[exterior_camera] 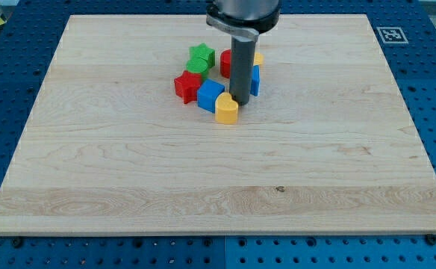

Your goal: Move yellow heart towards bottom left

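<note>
- Blue block [210, 94] touches yellow heart [227, 110] on its left; red star [187, 85] beyond
- My tip [240, 101], an upright rod holding nothing, touches the heart's top-right edge

You see a yellow heart block [227, 110], a blue block [210, 94], a red star block [187, 85] and a green star block [201, 57] on the pale, grain-streaked wooden table [128, 187], edged by blue perforated base [1, 75].
</note>
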Available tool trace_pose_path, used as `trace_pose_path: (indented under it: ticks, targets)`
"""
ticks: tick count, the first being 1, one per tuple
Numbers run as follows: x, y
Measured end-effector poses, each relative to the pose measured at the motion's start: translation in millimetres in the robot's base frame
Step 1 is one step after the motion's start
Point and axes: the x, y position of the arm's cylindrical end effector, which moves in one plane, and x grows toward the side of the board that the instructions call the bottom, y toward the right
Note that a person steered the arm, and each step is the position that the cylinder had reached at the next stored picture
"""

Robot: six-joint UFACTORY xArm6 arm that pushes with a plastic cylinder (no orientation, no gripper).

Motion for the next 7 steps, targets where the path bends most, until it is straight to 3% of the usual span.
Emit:
trace_pose_path:
  ticks: [4,5,7]
  targets:
    - [97.1,-83.7]
    - [110.9,-81.6]
    - [120.9,-131.9]
